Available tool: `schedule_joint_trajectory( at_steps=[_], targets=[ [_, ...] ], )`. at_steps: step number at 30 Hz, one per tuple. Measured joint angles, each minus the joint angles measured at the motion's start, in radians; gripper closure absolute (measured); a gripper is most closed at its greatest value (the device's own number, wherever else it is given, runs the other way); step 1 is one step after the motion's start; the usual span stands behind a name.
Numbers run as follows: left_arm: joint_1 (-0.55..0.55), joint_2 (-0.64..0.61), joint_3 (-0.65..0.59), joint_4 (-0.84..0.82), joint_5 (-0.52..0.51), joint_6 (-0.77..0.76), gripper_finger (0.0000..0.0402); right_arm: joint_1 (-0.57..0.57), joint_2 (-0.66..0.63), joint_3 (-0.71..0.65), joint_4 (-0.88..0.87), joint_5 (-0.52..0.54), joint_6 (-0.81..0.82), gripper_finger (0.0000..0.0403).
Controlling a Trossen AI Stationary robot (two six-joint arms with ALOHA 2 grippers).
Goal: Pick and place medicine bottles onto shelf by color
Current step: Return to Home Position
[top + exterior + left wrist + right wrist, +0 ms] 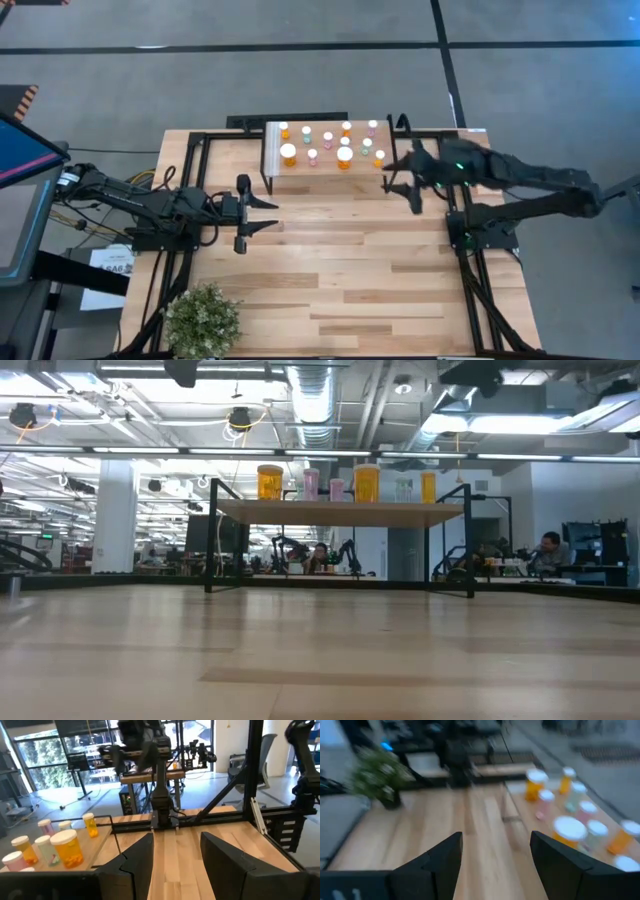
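Note:
The shelf stands at the table's far middle, a light wood platform on thin black legs. Several medicine bottles with white caps and orange, green or pink bodies stand upright on its top, two of them larger and orange. They also show in the low view, the left wrist view and the right wrist view. My left gripper is open, left of centre, near side of the shelf. My right gripper is open beside the shelf's right end, holding nothing.
A small potted green plant sits at the table's near left corner. Black frame bars run along the left and right sides. Bare wooden tabletop spreads between the arms and toward the near edge.

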Motion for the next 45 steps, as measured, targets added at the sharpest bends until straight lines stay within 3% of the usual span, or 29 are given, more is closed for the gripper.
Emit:
schedule_joint_trajectory(
  at_steps=[5, 11, 21, 25, 33, 41, 45],
  targets=[
    [0.002, -0.051, -0.001, -0.031, -0.023, 0.04, 0.0248, 0.075, -0.207, -0.228, 0.197, -0.003, -0.018, 0.0147],
    [0.002, -0.283, -0.007, -0.184, -0.118, 0.042, 0.0248, 0.112, -0.396, -0.344, 0.202, -0.003, -0.05, 0.0147],
    [0.002, -0.607, -0.209, -0.175, -0.115, 0.009, 0.0248, 0.152, -0.742, -0.493, 0.252, -0.003, -0.098, 0.0147],
    [0.002, -0.698, -0.298, -0.078, -0.086, 0.011, 0.0248, 0.157, -0.865, -0.575, 0.259, -0.003, -0.097, 0.0147],
    [0.002, -0.836, -0.411, -0.048, -0.078, -0.002, 0.0248, 0.154, -0.854, -0.696, 0.282, -0.003, -0.093, 0.0147],
    [0.002, -0.83, -0.541, -0.056, -0.079, -0.076, 0.0248, 0.153, -0.869, -0.855, 0.441, 0.0, -0.071, 0.0147],
    [0.002, -0.828, -0.543, -0.097, -0.083, -0.136, 0.0248, 0.153, -0.87, -0.937, 0.537, 0.002, -0.047, 0.0147]
  ],
)
